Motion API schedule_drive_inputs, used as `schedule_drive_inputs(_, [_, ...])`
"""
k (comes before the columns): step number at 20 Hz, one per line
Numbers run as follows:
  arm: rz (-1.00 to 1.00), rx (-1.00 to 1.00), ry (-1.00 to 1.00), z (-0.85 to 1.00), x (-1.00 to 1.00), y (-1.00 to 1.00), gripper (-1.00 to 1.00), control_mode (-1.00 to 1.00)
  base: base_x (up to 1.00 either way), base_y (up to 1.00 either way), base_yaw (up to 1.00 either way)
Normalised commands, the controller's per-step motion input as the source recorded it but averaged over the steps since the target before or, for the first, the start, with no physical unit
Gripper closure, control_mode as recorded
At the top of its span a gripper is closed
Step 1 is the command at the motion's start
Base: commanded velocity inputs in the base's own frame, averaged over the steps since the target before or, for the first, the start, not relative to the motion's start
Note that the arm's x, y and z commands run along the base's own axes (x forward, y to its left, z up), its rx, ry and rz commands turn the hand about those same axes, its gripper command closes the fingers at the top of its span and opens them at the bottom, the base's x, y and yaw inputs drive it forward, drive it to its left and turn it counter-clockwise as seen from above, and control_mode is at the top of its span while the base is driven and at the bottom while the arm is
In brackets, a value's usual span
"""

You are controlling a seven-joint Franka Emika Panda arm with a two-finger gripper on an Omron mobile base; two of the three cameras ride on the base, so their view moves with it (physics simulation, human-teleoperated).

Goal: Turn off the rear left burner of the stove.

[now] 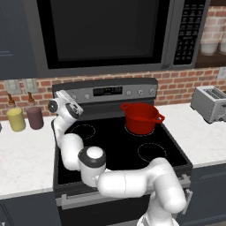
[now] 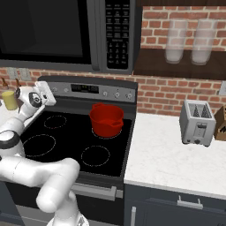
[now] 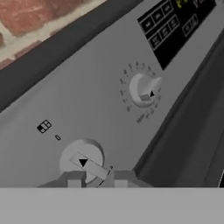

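The stove (image 1: 115, 145) (image 2: 73, 134) is a black glass-top range with a grey back panel (image 3: 87, 92). Its rear left burner (image 1: 84, 131) (image 2: 55, 121) shows as a thin white ring around a plain black disc, with no red glow. My gripper (image 1: 69, 98) (image 2: 45, 93) is up against the left end of the panel. In the hand view my gripper (image 3: 97, 180) is open at the leftmost knob (image 3: 83, 161), whose flat bar runs in between the two fingertips (image 3: 74, 180). A second knob (image 3: 144, 89) sits further along, below the dark display (image 3: 173, 24).
A red pot (image 1: 140, 117) (image 2: 106, 119) stands on the rear right zone. A microwave (image 1: 110, 31) hangs low over the stove. Two jars (image 1: 25, 118) stand on the left counter and a toaster (image 1: 209, 103) (image 2: 197, 122) on the right counter.
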Motion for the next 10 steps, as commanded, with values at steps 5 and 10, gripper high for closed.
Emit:
schedule_drive_inputs(5, [-0.44,0.43,0.00,-0.10,0.00,-0.26,1.00,-1.00,0.00,0.00,0.00])
schedule_drive_inputs(10, [-0.42,0.37,0.00,-0.07,0.00,-0.36,1.00,-1.00,0.00,0.00,0.00])
